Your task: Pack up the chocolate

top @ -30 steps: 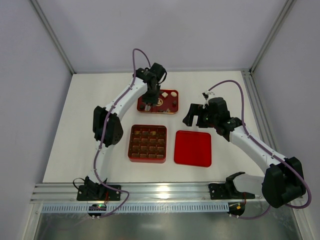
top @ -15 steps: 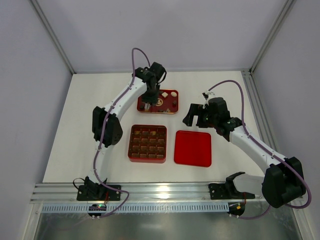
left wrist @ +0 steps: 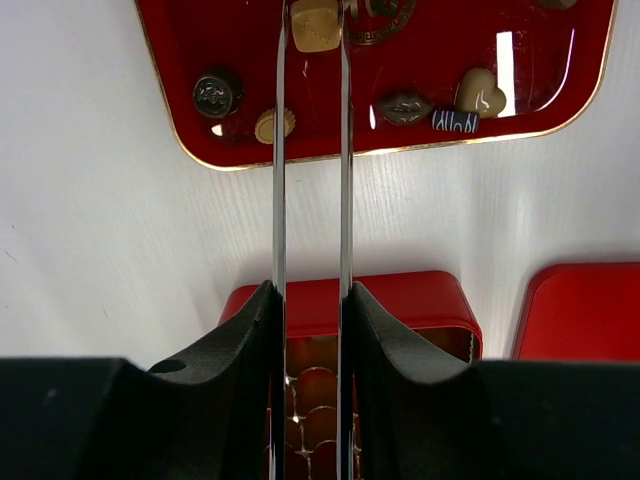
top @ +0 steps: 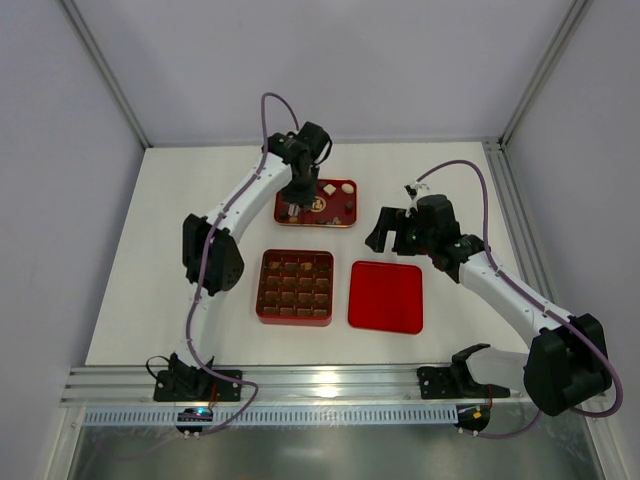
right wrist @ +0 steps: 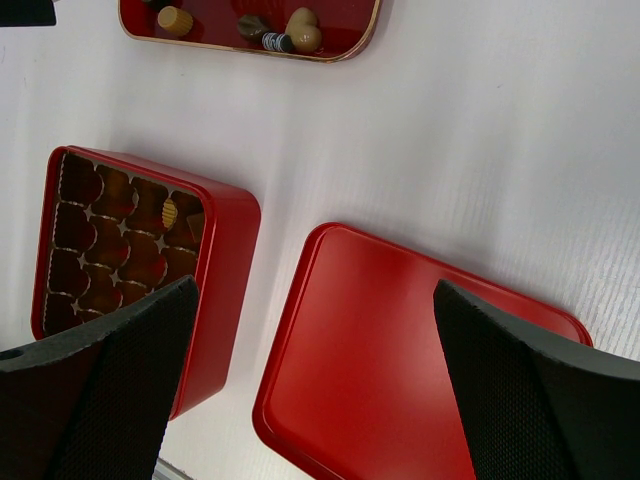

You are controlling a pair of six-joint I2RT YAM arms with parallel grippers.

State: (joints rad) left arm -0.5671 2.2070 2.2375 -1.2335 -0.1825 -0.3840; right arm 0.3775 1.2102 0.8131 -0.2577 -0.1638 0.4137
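Observation:
The chocolate lies as small loose pieces in a shallow red tray [top: 340,215] at the back. They include a dark round one [left wrist: 214,95], a tan heart [left wrist: 480,93] and a striped one [left wrist: 455,121]. My left gripper [left wrist: 312,12] hangs over the tray's left part, its thin metal blades shut on a tan square chocolate [left wrist: 316,28]. The red box [top: 295,286] with brown grid compartments sits nearer, with a few pieces in its cells [right wrist: 170,212]. My right gripper [right wrist: 315,350] stands wide open above the flat red lid [right wrist: 400,340], holding nothing.
The lid [top: 386,296] lies just right of the box on the white table. Grey walls and metal posts bound the table at the back and sides. An aluminium rail [top: 330,385] carrying the arm bases runs along the near edge.
The left arm has shifted very slightly over the tray with the tan piece between its blades. The right arm has not moved.

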